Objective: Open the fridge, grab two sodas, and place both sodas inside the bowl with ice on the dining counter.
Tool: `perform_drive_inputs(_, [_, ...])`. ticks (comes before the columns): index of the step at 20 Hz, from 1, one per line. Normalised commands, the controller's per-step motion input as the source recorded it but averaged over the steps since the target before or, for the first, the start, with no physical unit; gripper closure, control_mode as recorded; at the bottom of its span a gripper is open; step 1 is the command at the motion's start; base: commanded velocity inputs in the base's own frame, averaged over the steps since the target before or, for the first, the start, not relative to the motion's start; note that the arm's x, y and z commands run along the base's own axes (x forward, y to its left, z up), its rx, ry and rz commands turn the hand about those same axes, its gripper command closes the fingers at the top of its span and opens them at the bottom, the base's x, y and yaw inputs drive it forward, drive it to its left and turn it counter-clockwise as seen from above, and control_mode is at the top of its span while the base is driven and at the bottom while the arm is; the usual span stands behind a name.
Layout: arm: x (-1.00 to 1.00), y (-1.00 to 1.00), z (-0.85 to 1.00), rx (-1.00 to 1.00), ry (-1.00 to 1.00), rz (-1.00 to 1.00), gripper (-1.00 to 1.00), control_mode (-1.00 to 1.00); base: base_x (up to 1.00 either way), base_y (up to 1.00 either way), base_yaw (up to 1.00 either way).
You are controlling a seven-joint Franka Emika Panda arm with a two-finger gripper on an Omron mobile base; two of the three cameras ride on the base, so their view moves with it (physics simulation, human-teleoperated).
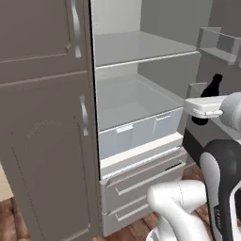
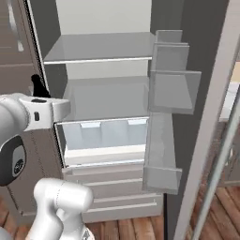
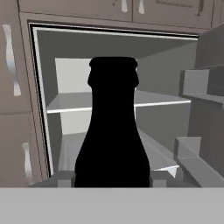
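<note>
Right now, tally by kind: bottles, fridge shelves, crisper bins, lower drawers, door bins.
Black narrow-necked soda bottle, held between the gripper fingers: 1
Flat grey fridge shelves: 2
Translucent pale-blue crisper bins: 2
Light-grey lower drawers: 2
Translucent grey door bins: 3 in the right base view
Total: 10

- The fridge [image 1: 141, 155] stands open, its white inside on show beside a brown-grey cabinet [image 1: 44, 141].
- The upper shelf [image 1: 136, 47] is a flat pale sheet with nothing on it.
- The lower shelf [image 2: 105, 101] is likewise bare.
- Under it sit two clear crisper bins [image 1: 139, 134] side by side.
- The door racks [image 2: 171, 89] hang on the open door, holding nothing.
- Two drawers [image 1: 141, 186] close off the bottom, above a wood floor [image 2: 206, 211].
</note>
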Motion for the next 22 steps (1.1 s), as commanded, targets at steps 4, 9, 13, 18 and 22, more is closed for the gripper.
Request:
perform_drive_inputs(4, [0.0,0.0,0.0,0.0,0.0,0.0,1.0,1.0,-1.0,0.05,-0.07])
perform_drive_inputs(9, [0.0,0.0,0.0,0.0,0.0,0.0,1.0,1.0,-1.0,0.0,-0.06])
perform_drive_inputs(13, [0.0,0.0,0.0,0.0,0.0,0.0,1.0,1.0,-1.0,-0.04,-0.12])
perform_drive_inputs(18, [0.0,0.0,0.0,0.0,0.0,0.0,1.0,1.0,-1.0,-0.56,-0.17])
perform_drive_inputs(22, [0.0,0.0,0.0,0.0,0.0,0.0,1.0,1.0,-0.96,-0.86,-0.13])
